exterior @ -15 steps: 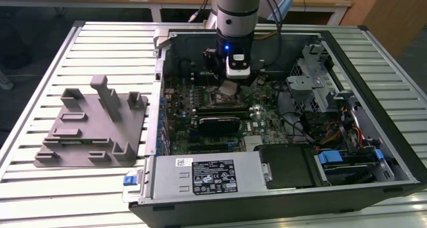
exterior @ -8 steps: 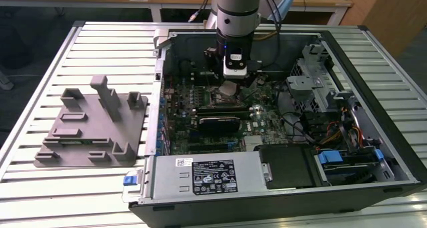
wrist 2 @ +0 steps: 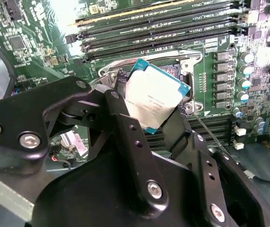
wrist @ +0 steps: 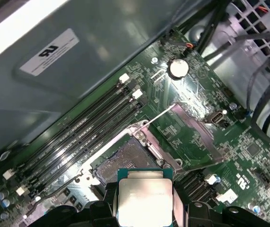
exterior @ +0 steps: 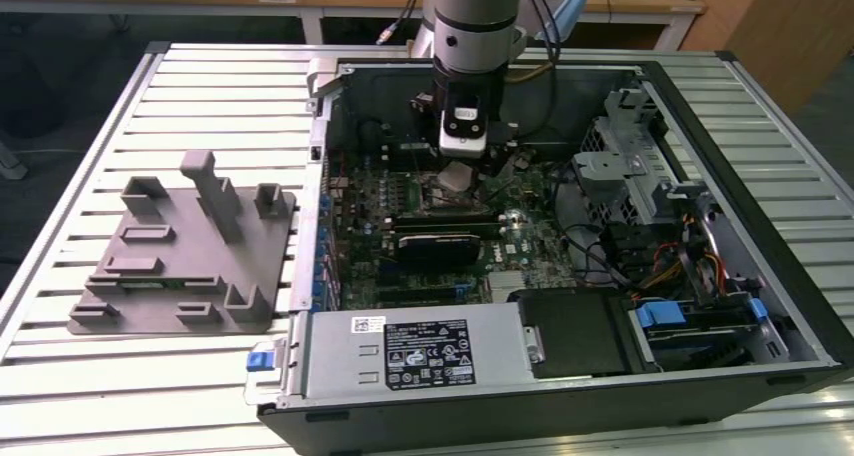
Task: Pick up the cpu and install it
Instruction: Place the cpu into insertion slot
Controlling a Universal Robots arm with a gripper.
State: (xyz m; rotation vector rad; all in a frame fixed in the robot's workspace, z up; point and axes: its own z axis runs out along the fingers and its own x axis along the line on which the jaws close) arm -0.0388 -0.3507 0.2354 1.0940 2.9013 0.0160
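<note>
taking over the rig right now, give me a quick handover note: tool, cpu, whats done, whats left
Tool: shut on the cpu, gripped by two opposite edges with the silver top showing in both wrist views.
Where: the cpu is held inside the open computer case, close above the socket but not in it. The socket's metal frame looks swung open. The grey tray sits on the table, to the exterior view's left of the case.
Done: the cpu is picked up and brought to the socket.
Left: the cpu is not yet seated in the socket.
</note>
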